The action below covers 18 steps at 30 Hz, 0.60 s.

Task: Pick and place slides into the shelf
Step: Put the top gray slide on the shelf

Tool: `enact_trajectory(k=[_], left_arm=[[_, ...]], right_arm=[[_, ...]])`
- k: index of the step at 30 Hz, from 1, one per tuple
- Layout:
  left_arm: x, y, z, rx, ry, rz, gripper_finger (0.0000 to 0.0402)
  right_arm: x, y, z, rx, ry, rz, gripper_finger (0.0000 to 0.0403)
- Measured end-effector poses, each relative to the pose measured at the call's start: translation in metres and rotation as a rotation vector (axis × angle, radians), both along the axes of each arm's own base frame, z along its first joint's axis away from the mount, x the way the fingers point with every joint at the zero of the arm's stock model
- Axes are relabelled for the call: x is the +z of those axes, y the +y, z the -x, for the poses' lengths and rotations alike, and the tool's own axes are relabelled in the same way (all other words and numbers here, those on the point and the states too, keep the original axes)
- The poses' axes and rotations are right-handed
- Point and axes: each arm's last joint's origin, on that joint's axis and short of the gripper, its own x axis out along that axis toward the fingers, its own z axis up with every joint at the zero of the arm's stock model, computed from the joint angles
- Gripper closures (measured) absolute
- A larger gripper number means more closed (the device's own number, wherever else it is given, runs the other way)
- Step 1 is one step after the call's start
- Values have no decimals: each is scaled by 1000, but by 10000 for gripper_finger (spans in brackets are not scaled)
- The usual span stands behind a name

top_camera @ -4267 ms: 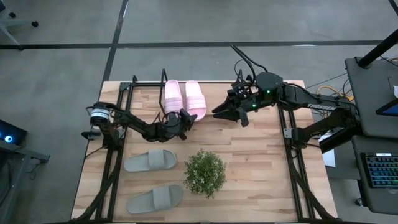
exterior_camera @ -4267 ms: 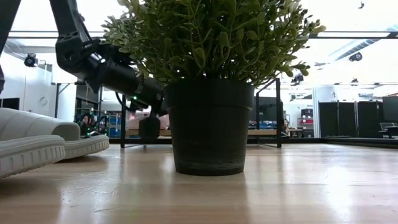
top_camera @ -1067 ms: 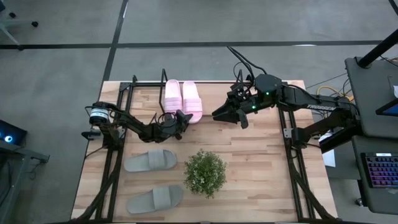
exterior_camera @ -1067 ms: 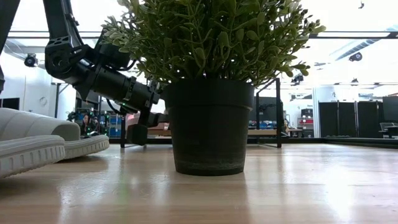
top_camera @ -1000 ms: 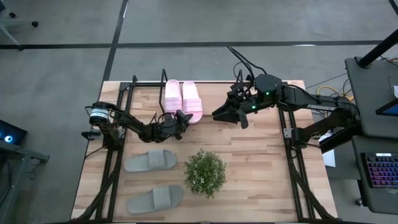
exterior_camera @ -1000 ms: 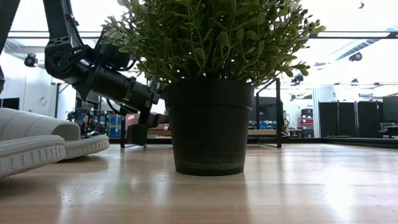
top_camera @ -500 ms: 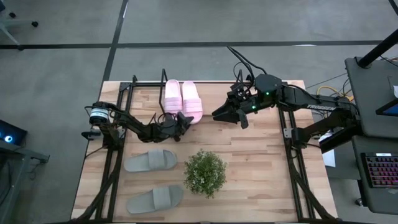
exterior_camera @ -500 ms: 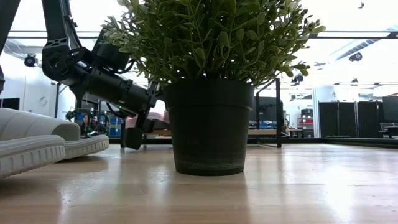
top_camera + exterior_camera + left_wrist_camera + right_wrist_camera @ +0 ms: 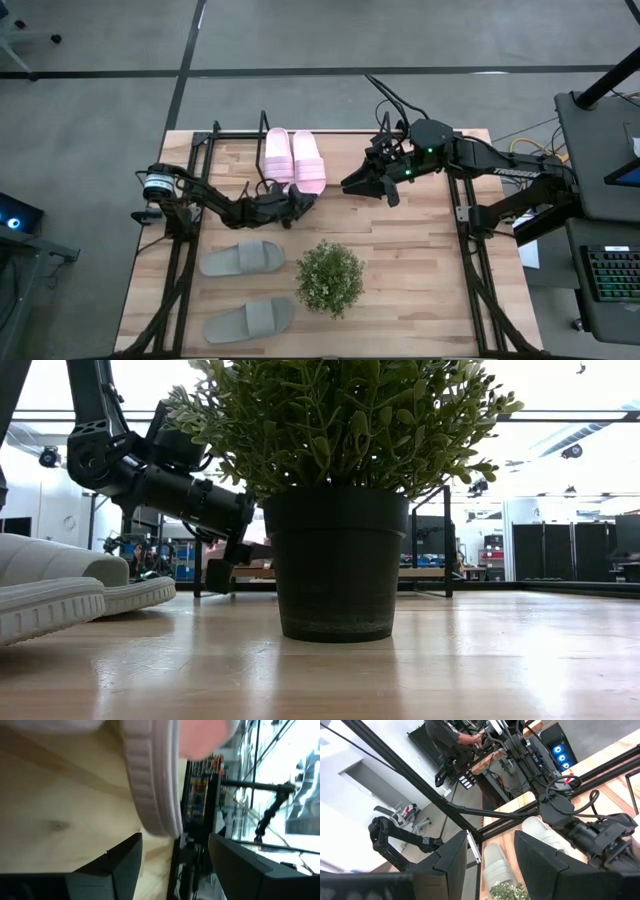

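Two pale pink slides point(image 9: 278, 158) point(image 9: 308, 162) lie side by side, soles down, on the light wood at the table's far side. They sit between the shelf's thin black rails point(image 9: 262, 128). My left gripper point(image 9: 302, 198) is low and open. In the left wrist view the right pink slide's near end point(image 9: 156, 805) lies just ahead of the gap between the gripper's point(image 9: 175, 865) fingers. Two grey slides point(image 9: 241, 258) point(image 9: 249, 320) lie flat at the near left. My right gripper point(image 9: 353, 183) hangs raised and open to the right of the pink pair, with nothing between its point(image 9: 490, 865) fingers.
A bushy green plant point(image 9: 330, 278) in a dark pot point(image 9: 335, 565) stands near the table's middle and fills the low view. Black frame legs point(image 9: 470, 260) run along both table sides. A person point(image 9: 452, 735) sits in the room beyond the table.
My left gripper has turned at the wrist beside the right pink slide's near end, swinging a little toward the table's near side while staying low. Both pink slides lie where they were. My right arm has kept still.
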Motion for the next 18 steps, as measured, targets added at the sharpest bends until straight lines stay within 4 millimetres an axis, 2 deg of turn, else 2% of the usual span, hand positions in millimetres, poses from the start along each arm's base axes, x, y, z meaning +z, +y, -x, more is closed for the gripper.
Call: enact_trajectory(k=[8, 18], left_arm=[[4, -4, -2, -144, -9, -39, 188], [8, -14, -3, -512, -33, -46, 188]], right_arm=[[0, 0, 0, 7, 1, -4, 248], [-6, 2, 1, 15, 67, -10, 248]])
